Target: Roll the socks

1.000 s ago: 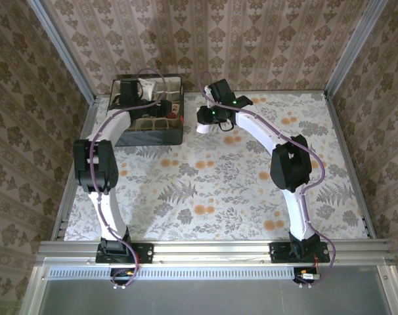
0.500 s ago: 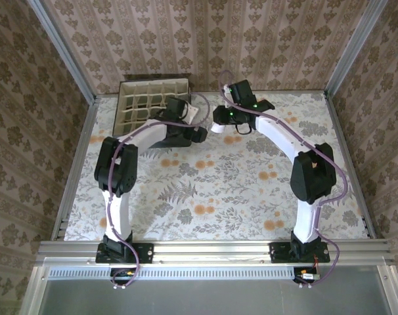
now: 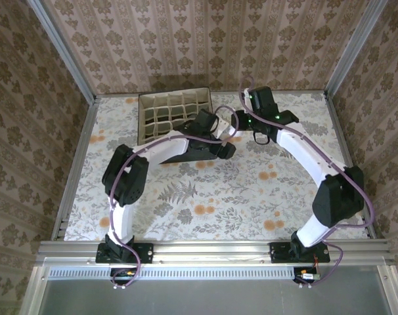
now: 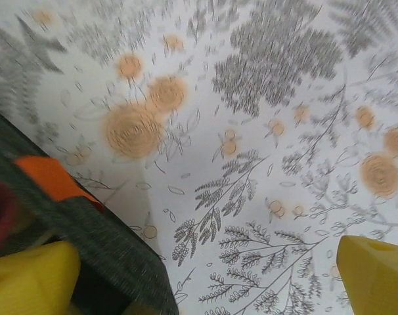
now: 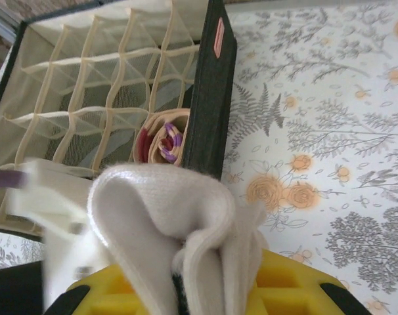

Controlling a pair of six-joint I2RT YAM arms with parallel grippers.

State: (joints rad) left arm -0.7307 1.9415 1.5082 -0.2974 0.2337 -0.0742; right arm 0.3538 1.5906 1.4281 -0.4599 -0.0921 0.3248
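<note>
The bunched cream fabric sock [image 5: 166, 223] runs off the bottom edge of the right wrist view and covers most of the yellow fingers [image 5: 287, 289] clamping it. Only the end of the rolled tan-and-maroon sock [image 5: 161, 139] shows in its compartment. In the left wrist view, the dark fabric organiser box [image 4: 100, 243] and its orange tag [image 4: 51, 178] are blurred and cropped.

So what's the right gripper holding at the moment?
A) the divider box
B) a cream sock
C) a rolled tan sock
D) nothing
B: in the right wrist view the cream sock is pinched in the right gripper and bulges out above it.
</note>
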